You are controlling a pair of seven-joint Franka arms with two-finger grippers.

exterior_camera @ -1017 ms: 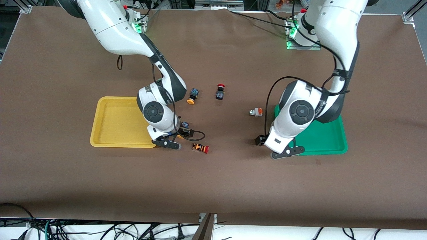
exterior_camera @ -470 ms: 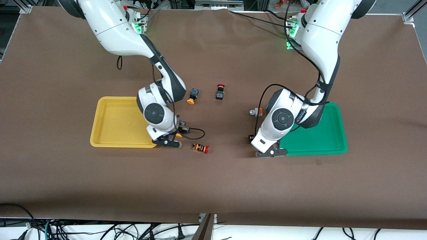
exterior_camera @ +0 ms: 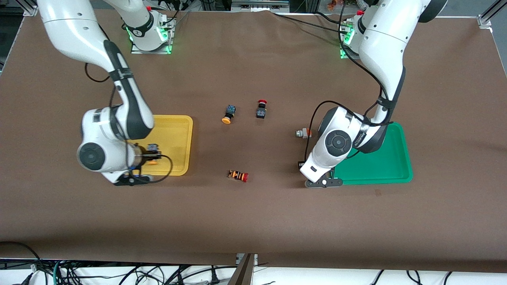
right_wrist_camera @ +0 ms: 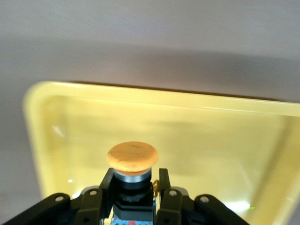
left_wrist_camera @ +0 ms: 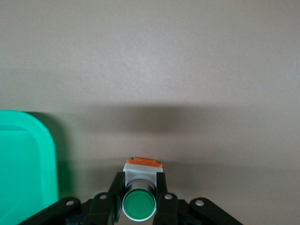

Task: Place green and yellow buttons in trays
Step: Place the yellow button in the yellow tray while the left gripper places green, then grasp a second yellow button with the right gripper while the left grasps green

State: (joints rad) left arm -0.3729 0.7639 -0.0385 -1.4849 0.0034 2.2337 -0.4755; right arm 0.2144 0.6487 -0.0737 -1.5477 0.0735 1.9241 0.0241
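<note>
My right gripper (exterior_camera: pixel 134 178) is shut on a yellow-capped button (right_wrist_camera: pixel 132 156) with a black-blue body, held over the middle of the yellow tray (exterior_camera: pixel 178 130); the wrist view shows the tray floor (right_wrist_camera: pixel 211 140) below. My left gripper (exterior_camera: pixel 323 183) is shut on a green-capped white-grey button (left_wrist_camera: pixel 139 205) over the table, beside the near corner of the green tray (exterior_camera: pixel 380 166), whose edge shows in the left wrist view (left_wrist_camera: pixel 23 159). A second yellow button (exterior_camera: pixel 227 114) lies mid-table. A second green button (exterior_camera: pixel 304 133) lies beside the green tray.
A red-capped black button (exterior_camera: pixel 261 109) lies beside the loose yellow button. A red-capped striped button (exterior_camera: pixel 238 175) lies nearer the front camera, between the two trays. Both trays hold nothing that I can see.
My right arm has swung with its yellow button from the tray's corner nearest the middle to over the tray's middle. My left gripper came down beside the green tray's corner.
</note>
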